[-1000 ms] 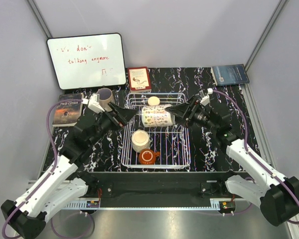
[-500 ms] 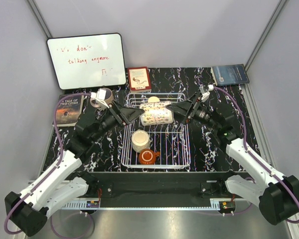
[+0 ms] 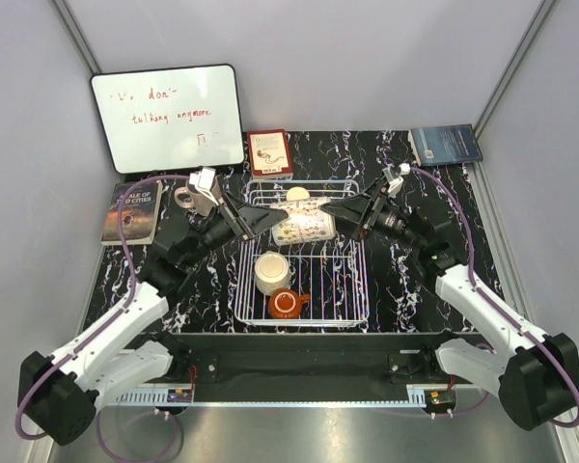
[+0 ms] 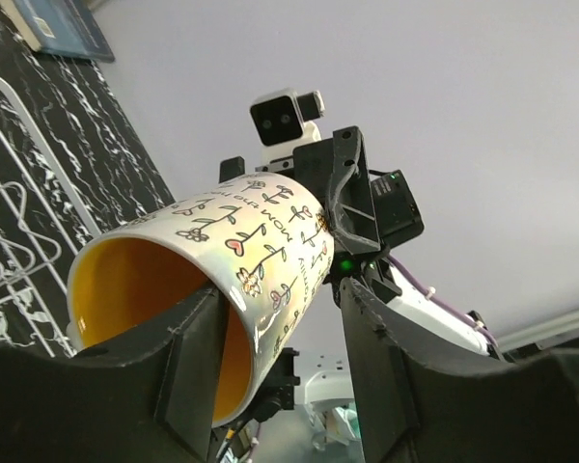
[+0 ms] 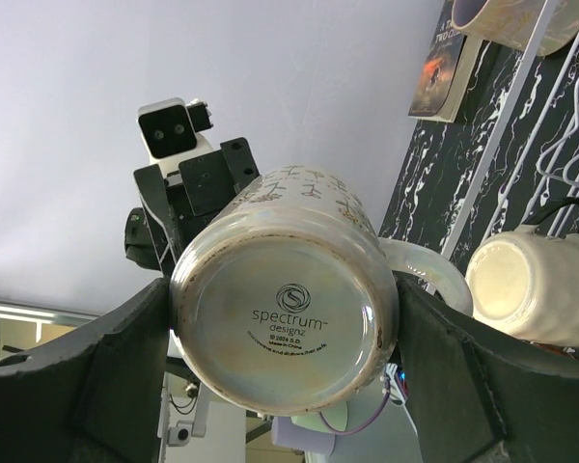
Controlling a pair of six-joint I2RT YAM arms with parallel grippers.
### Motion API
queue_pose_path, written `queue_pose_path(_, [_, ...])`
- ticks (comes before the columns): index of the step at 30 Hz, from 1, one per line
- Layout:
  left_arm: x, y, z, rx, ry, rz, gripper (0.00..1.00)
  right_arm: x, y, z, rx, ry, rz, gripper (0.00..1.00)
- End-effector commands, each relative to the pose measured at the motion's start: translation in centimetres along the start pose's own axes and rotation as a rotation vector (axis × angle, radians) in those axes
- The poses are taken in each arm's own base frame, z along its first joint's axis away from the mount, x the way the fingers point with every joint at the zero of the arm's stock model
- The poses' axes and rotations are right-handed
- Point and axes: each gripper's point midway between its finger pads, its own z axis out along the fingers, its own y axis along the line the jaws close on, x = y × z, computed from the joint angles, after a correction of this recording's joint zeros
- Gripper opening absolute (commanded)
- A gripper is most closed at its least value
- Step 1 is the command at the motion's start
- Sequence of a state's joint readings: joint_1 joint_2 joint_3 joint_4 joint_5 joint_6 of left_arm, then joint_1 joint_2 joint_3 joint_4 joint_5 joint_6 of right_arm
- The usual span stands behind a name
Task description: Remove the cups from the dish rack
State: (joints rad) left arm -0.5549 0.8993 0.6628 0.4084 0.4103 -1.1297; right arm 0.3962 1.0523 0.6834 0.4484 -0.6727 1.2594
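Observation:
A white mug with flower drawings and a yellow inside (image 3: 304, 228) hangs on its side above the back of the white wire dish rack (image 3: 363, 289). My right gripper (image 3: 344, 218) is shut on its base (image 5: 285, 318), beside the handle. My left gripper (image 3: 276, 222) is open at its mouth (image 4: 261, 241): one finger inside the rim, the other outside with a gap. In the rack sit a cream mug (image 3: 297, 196), a brown-rimmed cream mug (image 3: 272, 272) and an orange-red mug (image 3: 286, 305). A pale pink mug (image 3: 184, 199) stands on the table left of the rack, partly hidden by my left wrist.
A whiteboard (image 3: 167, 116) leans on the back wall, with a small red book (image 3: 269, 152) beside it. A book (image 3: 133, 210) lies at the left edge and a blue book (image 3: 445, 145) at the back right. Grey walls close in both sides.
My left gripper has moved right and up to the mug's mouth, one finger now inside the rim. The right gripper has kept hold of the mug and lifted it slightly.

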Motion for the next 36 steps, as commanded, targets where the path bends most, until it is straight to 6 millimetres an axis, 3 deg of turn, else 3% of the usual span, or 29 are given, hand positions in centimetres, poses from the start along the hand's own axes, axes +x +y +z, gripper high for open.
queue_pose_path(1, [0.1, -2.5, 0.1, 0.132, 0.022, 0.006, 0.51, -0.7, 5.2, -0.4, -0.168, -0.012, -0.097, 0.00])
queue_pose_path(12, [1.0, -2.8, 0.5, 0.201, 0.070, -0.022, 0.25, -0.3, 4.9, -0.3, -0.175, 0.017, -0.082, 0.00])
queue_pose_path(16, [1.3, -2.9, 0.6, 0.219, 0.090, -0.035, 0.00, -0.1, 4.9, -0.3, -0.177, 0.031, -0.081, 0.00])
queue_pose_path(24, [1.5, -2.7, 0.9, 0.218, 0.105, -0.051, 0.00, 0.1, 4.8, -0.3, -0.171, 0.046, -0.086, 0.00])
queue_pose_path(28, [0.9, -2.0, 1.3, 0.131, 0.083, 0.058, 0.00, 0.0, 5.2, -0.4, -0.151, 0.051, -0.129, 0.02])
queue_pose_path(29, [1.7, -0.8, 1.1, 0.051, 0.118, 0.069, 0.00, 0.2, 4.9, -0.5, -0.129, 0.056, -0.145, 0.04])
queue_pose_path(30, [1.2, -2.0, 1.3, 0.049, 0.116, 0.126, 0.00, 0.3, 5.0, -0.6, -0.125, 0.061, -0.158, 0.12])
queue_pose_path(31, [1.5, -1.7, 1.5, 0.020, 0.113, 0.200, 0.00, 0.2, 5.6, -0.6, -0.129, 0.062, -0.178, 0.16])
queue_pose_path(36, [1.6, -1.8, 0.9, 0.038, 0.071, 0.187, 0.00, 0.3, 5.5, -0.7, -0.114, 0.076, -0.208, 0.37])
